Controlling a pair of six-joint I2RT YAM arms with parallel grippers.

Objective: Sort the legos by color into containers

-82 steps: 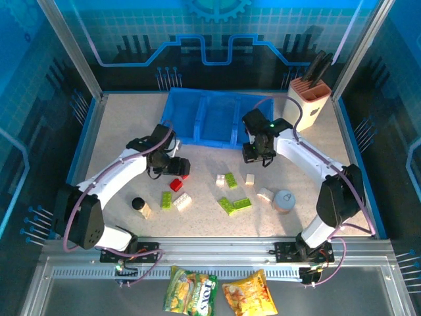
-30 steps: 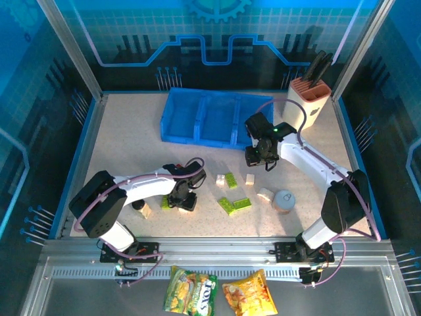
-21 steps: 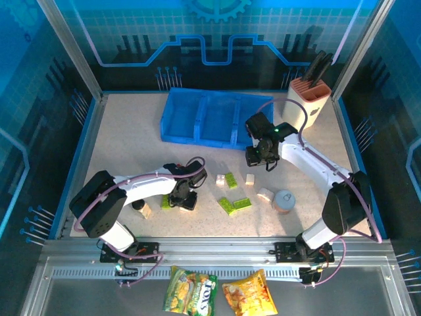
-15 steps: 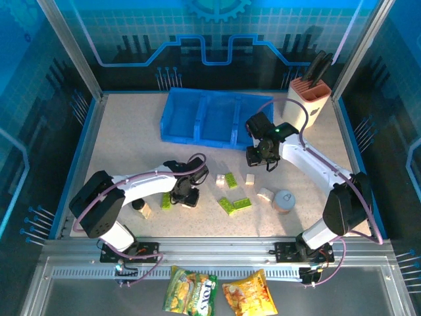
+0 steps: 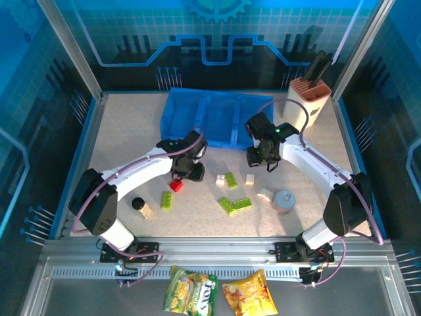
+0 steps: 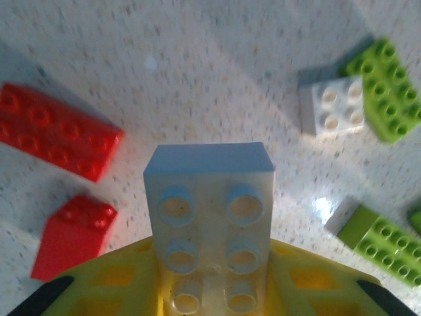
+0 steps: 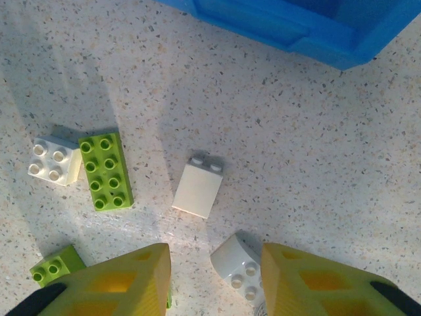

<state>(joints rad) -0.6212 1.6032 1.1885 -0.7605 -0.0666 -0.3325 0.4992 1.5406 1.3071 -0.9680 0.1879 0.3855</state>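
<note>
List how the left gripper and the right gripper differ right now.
The left gripper has its jaws shut on a white brick; the right gripper has open jaws and holds nothing. Red bricks lie below the left gripper, a green brick and a white sloped brick below the right gripper. Both have yellow fingers.

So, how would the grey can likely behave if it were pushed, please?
The grey can stands upright on its flat end, so it would probably slide, not roll. Knocked over, its round wall would likely let it roll across the table.
</note>
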